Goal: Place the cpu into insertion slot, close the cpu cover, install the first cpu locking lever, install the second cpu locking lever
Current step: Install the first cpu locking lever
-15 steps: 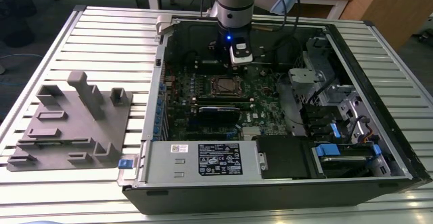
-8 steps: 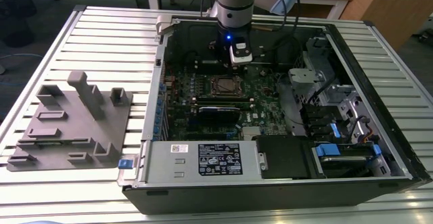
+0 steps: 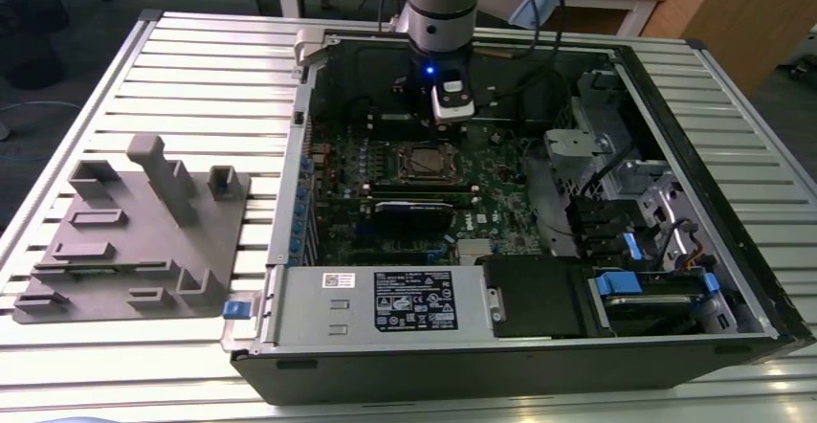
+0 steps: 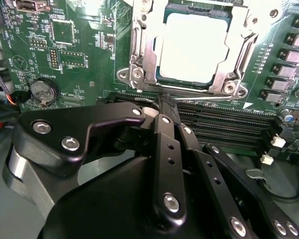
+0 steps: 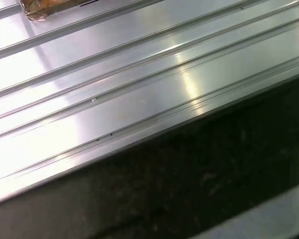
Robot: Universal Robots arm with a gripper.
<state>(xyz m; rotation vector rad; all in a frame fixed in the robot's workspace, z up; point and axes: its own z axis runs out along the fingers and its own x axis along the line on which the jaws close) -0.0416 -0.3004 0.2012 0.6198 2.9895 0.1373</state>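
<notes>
Inside the insertion slot [image 4: 158, 64] sits the cpu [image 4: 193, 47], cpu cover [image 4: 139, 47] down; pincer [image 4: 167, 103] together.

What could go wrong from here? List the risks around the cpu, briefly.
1. The gripper hangs low between the cpu cover and the long black memory slots. A sideways slip could scrape the slots or the green board.
2. The cover lies over the cpu, but the pictures do not show whether the chip sits fully flat. Clamping down on a tilted chip could harm it.
</notes>
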